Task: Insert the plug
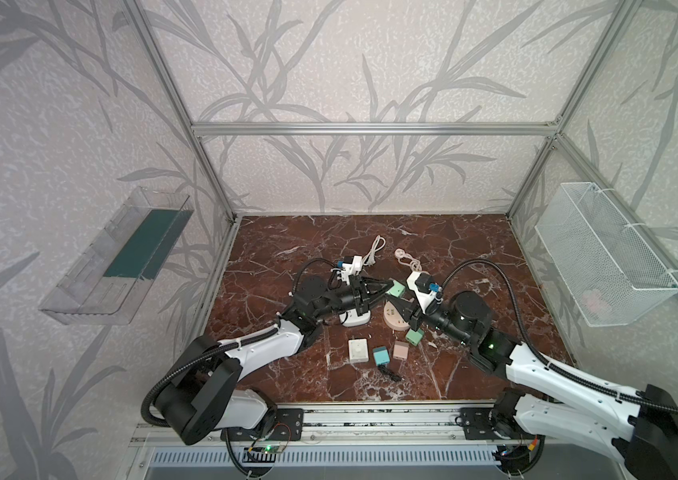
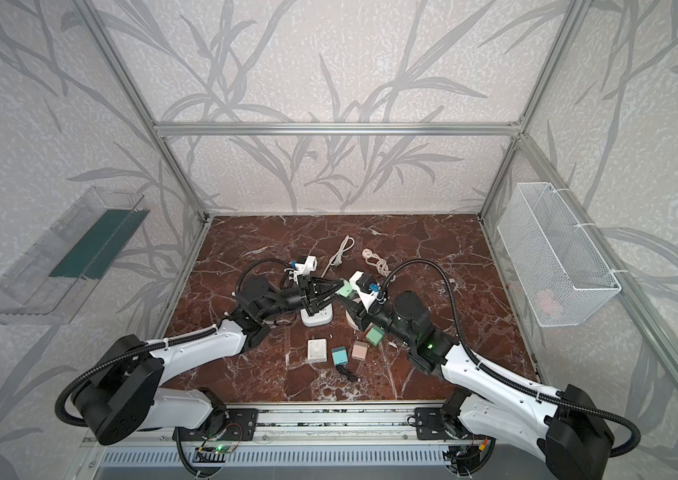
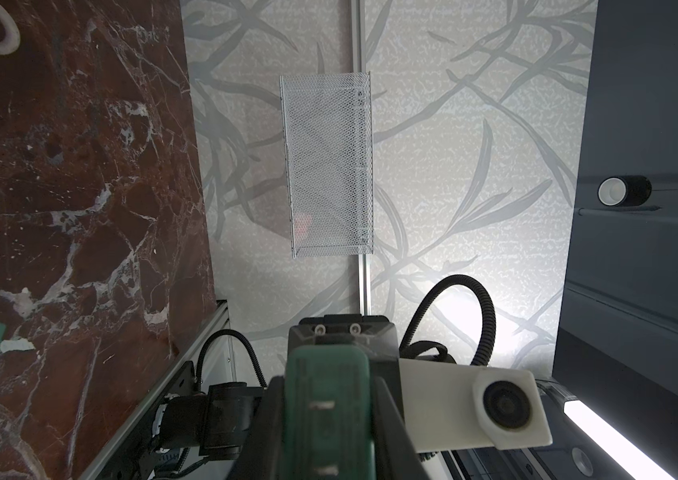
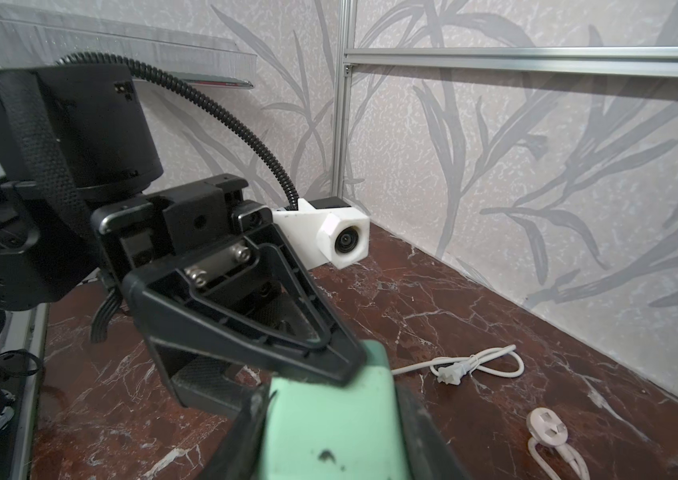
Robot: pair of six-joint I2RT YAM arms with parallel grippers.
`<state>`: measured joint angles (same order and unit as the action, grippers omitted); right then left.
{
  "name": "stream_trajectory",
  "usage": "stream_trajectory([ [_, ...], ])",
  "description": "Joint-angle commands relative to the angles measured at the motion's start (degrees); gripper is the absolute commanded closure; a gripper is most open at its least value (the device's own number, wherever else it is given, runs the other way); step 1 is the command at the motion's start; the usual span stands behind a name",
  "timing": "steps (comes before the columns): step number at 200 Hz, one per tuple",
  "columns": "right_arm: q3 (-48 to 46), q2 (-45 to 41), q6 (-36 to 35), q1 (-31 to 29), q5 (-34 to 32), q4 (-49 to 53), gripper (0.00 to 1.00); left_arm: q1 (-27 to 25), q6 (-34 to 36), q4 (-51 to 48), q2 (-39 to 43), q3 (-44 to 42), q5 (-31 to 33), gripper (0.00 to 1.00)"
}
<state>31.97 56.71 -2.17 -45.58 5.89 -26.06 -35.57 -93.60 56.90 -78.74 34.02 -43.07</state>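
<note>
A mint-green plug (image 1: 396, 288) (image 2: 345, 289) hangs above the table between both grippers. My left gripper (image 1: 385, 286) (image 3: 327, 386) is shut on it, and its two prongs face the left wrist camera. My right gripper (image 1: 401, 301) (image 4: 329, 415) comes in from the other side, its fingers pressed against both flanks of the plug (image 4: 329, 432). A left fingertip (image 4: 320, 361) overlaps the plug's top in the right wrist view. Below them lie a white power strip (image 1: 356, 319) (image 2: 316, 318) and a pink oval power strip (image 1: 393, 320).
On the table near the front are a second green plug (image 1: 414, 336), a pink cube (image 1: 400, 350), a teal cube (image 1: 381, 356), a white adapter (image 1: 358, 350) and a black cable (image 1: 391, 372). White cord (image 1: 372, 251) and pink cord (image 1: 408, 259) lie behind. A mesh basket (image 1: 603, 253) hangs on the right wall.
</note>
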Motion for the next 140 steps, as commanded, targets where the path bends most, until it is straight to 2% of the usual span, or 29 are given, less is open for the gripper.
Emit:
stream_trajectory([
  [1, 1.3, -2.6, 3.6, 2.6, 0.2, 0.2, 0.87, 0.3, -2.0, 5.5, -1.3, 0.6, -2.6, 1.00],
  [11, 2.0, -2.8, 5.3, 3.5, 0.5, 1.5, 0.96, 0.3, -2.5, 6.2, -2.0, 0.6, -2.7, 1.00],
  [14, 2.3, -2.7, 6.3, 3.9, 0.6, 2.4, 1.00, 0.4, -2.5, 6.2, -2.2, 0.6, -2.7, 0.90],
  [19, 3.0, -2.6, 7.8, 4.4, 0.3, 3.8, 1.00, 0.6, -2.5, 5.9, -2.2, 0.6, -2.7, 0.66],
  [24, 3.9, -2.4, 9.3, 4.8, -0.1, 5.5, 1.00, 0.8, -2.2, 5.2, -2.2, 0.5, -2.6, 0.11],
  [26, 4.4, -2.2, 9.9, 5.1, -0.2, 6.6, 1.00, 1.0, -1.9, 4.6, -2.2, 0.6, -2.6, 0.03],
  [28, 5.0, -2.1, 10.8, 5.3, -0.3, 7.4, 1.00, 1.2, -1.5, 3.9, -2.1, 0.6, -2.6, 0.01],
  [38, 8.5, -0.9, 13.6, 6.7, 0.9, 14.4, 1.00, 2.1, 1.5, -2.1, -0.8, 0.8, -2.3, 0.01],
  [49, 12.2, 1.2, 15.1, 7.6, 2.1, 21.3, 1.00, 3.3, 8.4, -11.9, 1.8, 1.8, -1.8, 0.01],
  [63, 17.4, 4.1, 17.8, 8.2, 0.8, 29.6, 1.00, 4.8, 22.3, -35.5, 6.8, 5.9, 1.1, 0.01],
  [71, 20.1, 6.0, 18.8, 8.6, 1.4, 33.0, 1.00, 5.0, 31.7, -52.0, 9.9, 9.7, 6.8, 0.01],
  [78, 22.8, 7.8, 19.9, 8.8, 1.1, 36.8, 1.00, 4.9, 39.2, -64.7, 12.1, 13.7, 14.4, 0.01],
  [87, 26.5, 10.2, 21.4, 9.0, 0.5, 41.1, 1.00, 4.9, 45.4, -75.8, 14.0, 17.5, 24.2, 0.01],
  [92, 28.8, 11.8, 21.9, 9.0, 0.7, 43.6, 1.00, 4.9, 48.0, -79.5, 14.9, 18.5, 30.3, 0.01],
  [109, 35.3, 16.3, 24.8, 9.0, 0.1, 50.7, 1.00, 4.9, 53.9, -85.9, 17.4, 20.9, 41.7, 0.01],
  [129, 44.3, 22.6, 28.2, 9.1, -1.3, 59.9, 1.00, 5.0, 57.5, -88.9, 19.3, 21.9, 48.4, 0.01],
  [140, 49.7, 26.7, 28.2, 9.2, -1.0, 65.6, 1.00, 4.9, 58.8, -91.2, 19.4, 22.9, 50.1, 0.01],
])
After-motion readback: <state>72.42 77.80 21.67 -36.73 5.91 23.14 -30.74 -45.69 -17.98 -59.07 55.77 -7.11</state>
